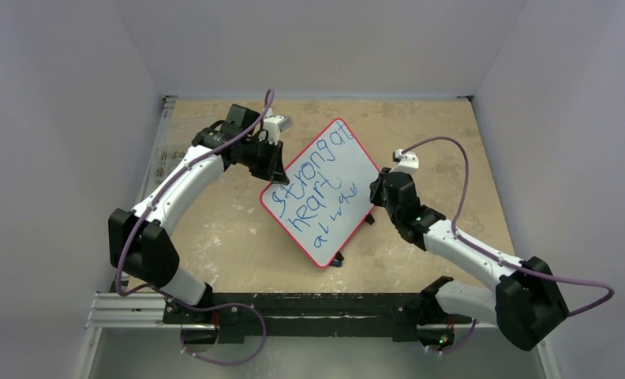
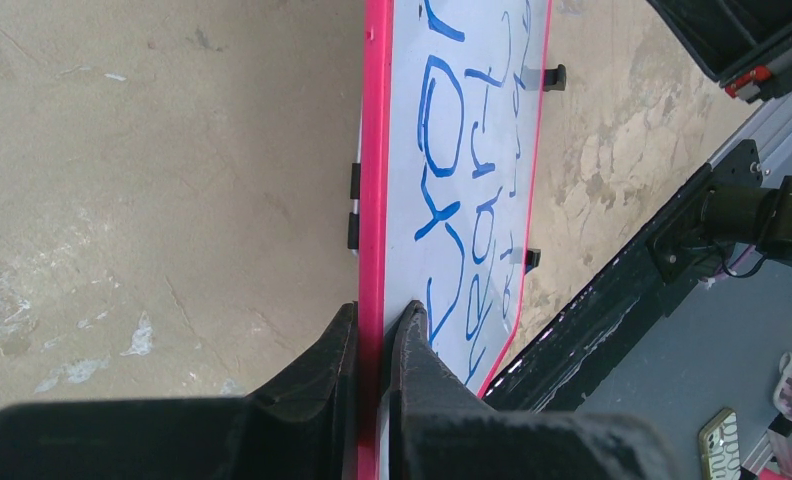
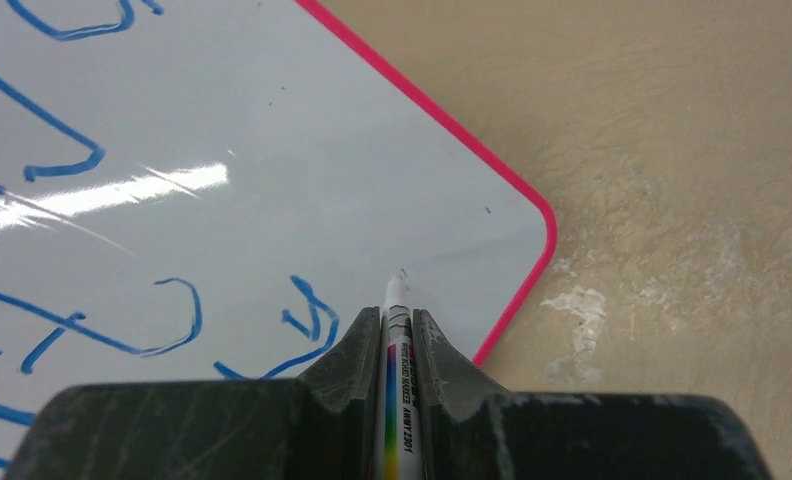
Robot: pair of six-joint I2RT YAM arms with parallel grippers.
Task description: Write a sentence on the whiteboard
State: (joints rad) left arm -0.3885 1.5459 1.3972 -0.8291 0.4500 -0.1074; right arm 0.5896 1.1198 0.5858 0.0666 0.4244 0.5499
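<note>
The whiteboard (image 1: 349, 170), glossy white with a red-pink frame, lies turned like a diamond at the table's middle. The sentence (image 1: 309, 185) runs in blue slanted lines, about "strong at heart" with a third line under it. My left gripper (image 1: 271, 162) is shut on the board's upper left edge; the left wrist view shows the frame (image 2: 374, 180) pinched between the jaws and letters (image 2: 442, 110) beyond. My right gripper (image 1: 375, 189) is shut on a white marker (image 3: 396, 320), its tip at the board's surface (image 3: 302, 170) beside the last blue strokes (image 3: 317, 320), near the board's right corner.
Tan scuffed tabletop (image 1: 222, 229) inside white walls. A small black foot (image 1: 338, 259) shows at the board's lower corner. The black base rail (image 1: 309, 309) runs along the near edge. A phone (image 2: 720, 440) lies off the table in the left wrist view.
</note>
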